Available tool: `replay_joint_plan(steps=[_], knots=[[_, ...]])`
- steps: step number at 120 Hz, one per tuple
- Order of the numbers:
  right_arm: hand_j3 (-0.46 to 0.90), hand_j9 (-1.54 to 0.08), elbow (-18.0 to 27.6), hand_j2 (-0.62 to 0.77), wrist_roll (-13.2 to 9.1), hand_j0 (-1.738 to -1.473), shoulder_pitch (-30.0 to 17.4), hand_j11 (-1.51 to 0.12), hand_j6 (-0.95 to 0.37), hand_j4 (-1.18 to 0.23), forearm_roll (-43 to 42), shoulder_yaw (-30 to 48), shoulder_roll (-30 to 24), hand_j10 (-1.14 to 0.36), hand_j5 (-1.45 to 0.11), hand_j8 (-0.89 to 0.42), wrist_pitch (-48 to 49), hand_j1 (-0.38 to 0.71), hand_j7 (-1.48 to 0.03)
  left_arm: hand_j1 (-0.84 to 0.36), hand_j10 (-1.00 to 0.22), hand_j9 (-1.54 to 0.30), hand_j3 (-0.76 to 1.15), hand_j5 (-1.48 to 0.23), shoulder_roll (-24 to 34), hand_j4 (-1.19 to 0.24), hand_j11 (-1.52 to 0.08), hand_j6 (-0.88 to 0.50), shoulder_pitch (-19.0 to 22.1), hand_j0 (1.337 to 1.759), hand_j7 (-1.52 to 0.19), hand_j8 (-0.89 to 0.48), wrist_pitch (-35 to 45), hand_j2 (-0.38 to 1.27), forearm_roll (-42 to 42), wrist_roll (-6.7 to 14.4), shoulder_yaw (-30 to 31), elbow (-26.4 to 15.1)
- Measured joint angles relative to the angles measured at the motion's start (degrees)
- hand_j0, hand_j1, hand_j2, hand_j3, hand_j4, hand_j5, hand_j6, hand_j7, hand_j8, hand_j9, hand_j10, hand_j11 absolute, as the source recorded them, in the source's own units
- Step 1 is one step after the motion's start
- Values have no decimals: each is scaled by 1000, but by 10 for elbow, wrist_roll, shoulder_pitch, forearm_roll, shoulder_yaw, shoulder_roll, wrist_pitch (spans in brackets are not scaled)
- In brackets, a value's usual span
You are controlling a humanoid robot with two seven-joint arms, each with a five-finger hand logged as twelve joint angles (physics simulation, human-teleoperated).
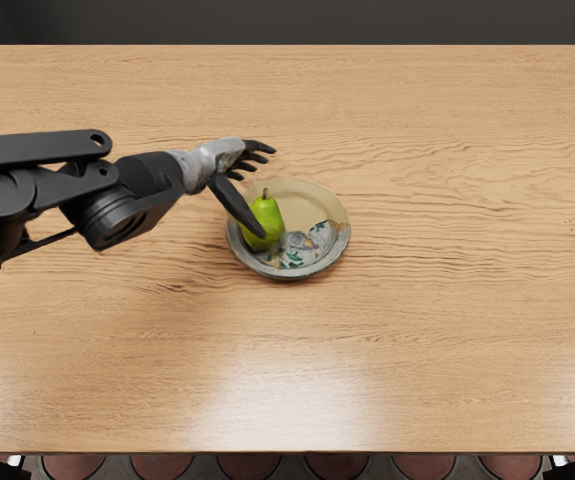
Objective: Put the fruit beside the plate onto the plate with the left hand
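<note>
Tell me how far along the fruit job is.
Done: the pear stands on the plate, near its left rim. In hand: the left hand is open beside it, one finger against the pear. Left: draw the hand clear.

Bright, even overhead light; I see a pale glare patch on the near worktop (267,400) (shadows soft and faint); render sharp edge to edge.
</note>
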Motion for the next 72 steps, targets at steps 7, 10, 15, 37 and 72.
replay_joint_plan(steps=[7, 10, 15, 37, 72], knots=[[0, -26, 0, -4, 0, -1658, 0, -26, -20, -20, 0, 0, 0, -20, -26, -20, 0, -324, -26, 239, -91, -133, 0, -133, 14, -101, -132, -99, 0, 1658, -133, -89, -3, 19, -2, 0, -12, 0], [0, -26, 0, -4, 0, -1658, 0, -26, -20, -20, 0, 0, 0, -20, -26, -20, 0, -324, -26, 251, -82, -119, 0, -119, 19, -90, -118, -89, 0, 1658, -119, -80, -6, 17, -3, 1, -19, 0], [0, -26, 0, -4, 0, -1658, 0, -26, -20, -20, 0, 0, 0, -20, -26, -20, 0, -324, -26, 267, -68, -99, 0, -99, 27, -75, -98, -74, 0, 1658, -99, -67, -10, 14, -10, 2, -32, -1], [0, -26, 0, -4, 0, -1658, 0, -26, -20, -20, 0, 0, 0, -20, -26, -20, 0, -325, -26, 310, -33, -47, 0, -47, 134, -35, -46, -35, 12, 1658, -47, -32, -119, 7, -118, 1, -97, -3], [0, -26, 0, -4, 0, -1658, 0, -26, -20, -20, 0, 0, 0, -20, -26, -20, 0, -324, -26, 332, -14, -19, 0, -19, 266, -14, -19, -14, 93, 1658, -19, -13, -401, 3, -233, 2, -172, -4]])
